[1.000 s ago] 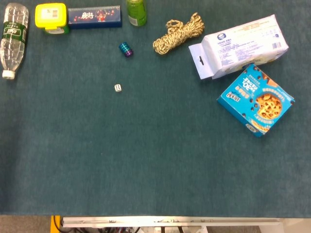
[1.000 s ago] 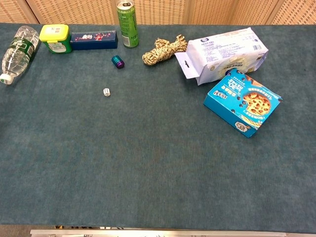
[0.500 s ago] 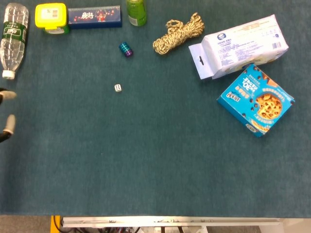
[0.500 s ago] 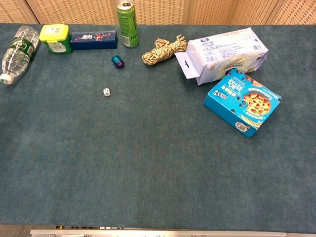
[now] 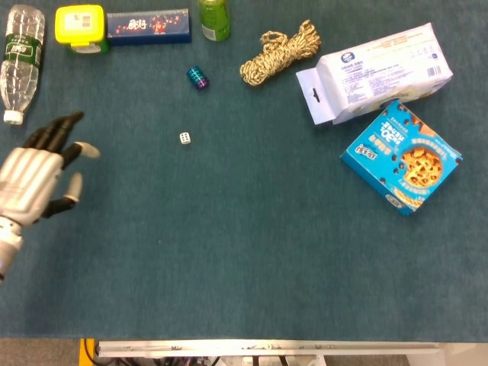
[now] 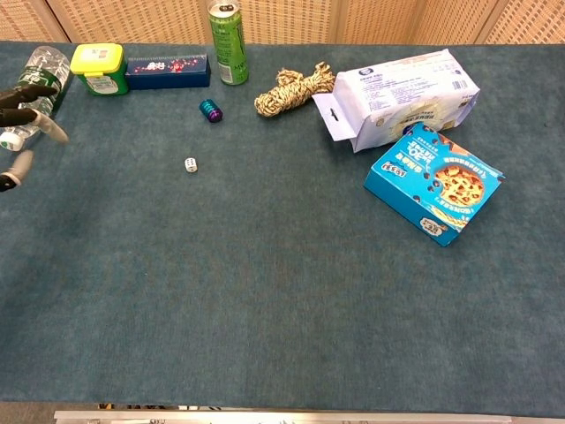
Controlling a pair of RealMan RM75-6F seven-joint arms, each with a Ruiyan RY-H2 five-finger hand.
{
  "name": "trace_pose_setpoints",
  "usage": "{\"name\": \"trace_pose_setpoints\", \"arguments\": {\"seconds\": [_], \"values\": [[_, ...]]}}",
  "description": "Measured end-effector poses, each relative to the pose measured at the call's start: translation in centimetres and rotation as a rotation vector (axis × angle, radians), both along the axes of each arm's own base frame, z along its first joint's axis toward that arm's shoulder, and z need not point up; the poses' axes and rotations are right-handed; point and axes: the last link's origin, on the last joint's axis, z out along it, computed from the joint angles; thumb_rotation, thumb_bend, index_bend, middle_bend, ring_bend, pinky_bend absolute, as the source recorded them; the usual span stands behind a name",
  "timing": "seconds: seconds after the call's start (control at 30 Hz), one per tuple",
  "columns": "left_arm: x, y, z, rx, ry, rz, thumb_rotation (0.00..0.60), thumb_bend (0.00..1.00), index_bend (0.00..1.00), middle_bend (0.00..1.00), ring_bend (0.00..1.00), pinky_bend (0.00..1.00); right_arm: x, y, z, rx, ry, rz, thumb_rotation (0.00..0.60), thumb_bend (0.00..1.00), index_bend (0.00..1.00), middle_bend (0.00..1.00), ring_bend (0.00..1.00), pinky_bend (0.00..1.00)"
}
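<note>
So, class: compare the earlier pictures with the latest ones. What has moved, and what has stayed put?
The left hand has come into view from the left edge and moved in over the table, fingers spread, holding nothing, just below the water bottle. Nothing was picked up or let go. The die, rope and cookie box lie where they were.

A: Head view?
B: High up, looking almost straight down on the bench; its near edge runs along the bottom.
A: Chest view?
B: Lower, tilted forward, catches the wicker wall behind.
A: Overlap?
B: Same bench top, from water bottle to cookie box in both.
</note>
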Motion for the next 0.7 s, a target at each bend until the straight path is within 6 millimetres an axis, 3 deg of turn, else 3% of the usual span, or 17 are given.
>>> {"name": "trace_pose_setpoints", "arguments": {"seconds": [0.37, 0.7], "values": [[3.3, 2.9, -3.6, -0.164, 0.094, -0.073, 0.6, 0.76, 0.22, 0.0, 0.0, 0.06, -0.9, 0.2, 0.5, -0.017, -0.006, -0.024, 0.6, 0.11, 0.51, 0.48, 0.52, 0.63], [4.0, 4.4, -6.3, -0.225, 0.16, -0.082, 0.6, 0.76, 0.17, 0.0, 0.0, 0.04, -1.3, 0.4, 0.6, -0.025, -0.017, -0.032, 0.6, 0.11, 0.52, 0.49, 0.52, 0.63]]}}
